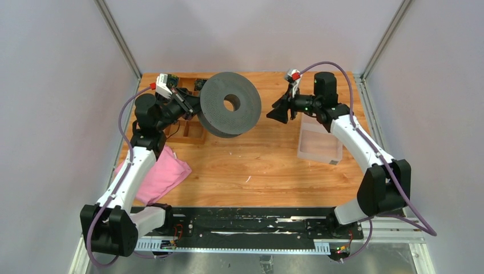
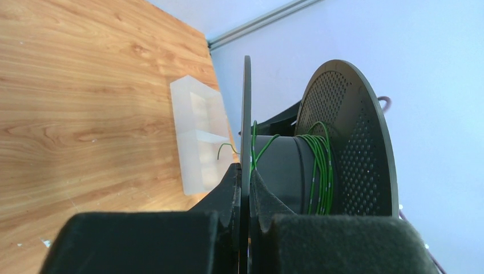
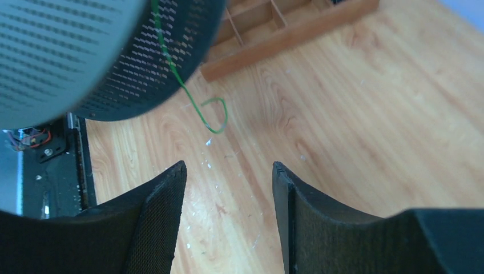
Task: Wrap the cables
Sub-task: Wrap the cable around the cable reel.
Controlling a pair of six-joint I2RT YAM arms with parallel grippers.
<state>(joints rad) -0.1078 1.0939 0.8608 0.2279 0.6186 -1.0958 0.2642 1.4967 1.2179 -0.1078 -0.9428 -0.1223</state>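
Clamping the spool flange, left gripper is closed on it; cable sits wound on the core just beyond its fingers. Right gripper stands open, loose end dangling just ahead, untouched.

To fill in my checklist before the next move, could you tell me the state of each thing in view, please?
spool: held up in the air, tilted.
green cable: partly wound on the spool's core, loose end hanging free.
left pincer: shut on the spool's flange.
right pincer: open, empty.
pink cloth: lying crumpled.
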